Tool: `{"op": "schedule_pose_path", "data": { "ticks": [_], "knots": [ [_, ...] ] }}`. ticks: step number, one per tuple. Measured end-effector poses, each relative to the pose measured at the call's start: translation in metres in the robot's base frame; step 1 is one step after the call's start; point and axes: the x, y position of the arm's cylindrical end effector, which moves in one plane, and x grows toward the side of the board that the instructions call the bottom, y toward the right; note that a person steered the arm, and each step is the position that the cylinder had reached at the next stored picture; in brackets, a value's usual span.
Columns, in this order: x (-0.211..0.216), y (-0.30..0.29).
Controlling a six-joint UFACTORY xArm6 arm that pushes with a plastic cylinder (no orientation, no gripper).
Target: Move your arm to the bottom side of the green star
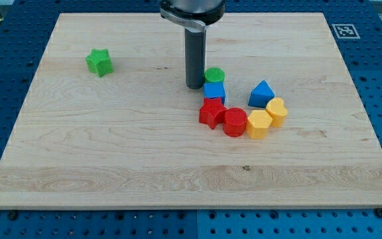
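The green star (99, 62) lies at the upper left of the wooden board (111, 153). My tip (195, 86) rests on the board near the middle, far to the right of the star and a little lower. It stands just left of a green cylinder (214, 75) and a blue cube (213, 91), close to them; I cannot tell if it touches them.
A cluster lies right of my tip: a red star (211, 113), a red cylinder (235, 123), a yellow hexagon (258, 124), a yellow heart-like block (276, 111) and a blue triangular block (262, 93). A marker tag (344, 30) sits off the board's upper right corner.
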Motion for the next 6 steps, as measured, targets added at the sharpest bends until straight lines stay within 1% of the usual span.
{"op": "schedule_pose_path", "data": {
  "ticks": [2, 5, 6],
  "knots": [
    [0.006, -0.072],
    [0.013, -0.075],
    [0.036, -0.094]
  ]
}}
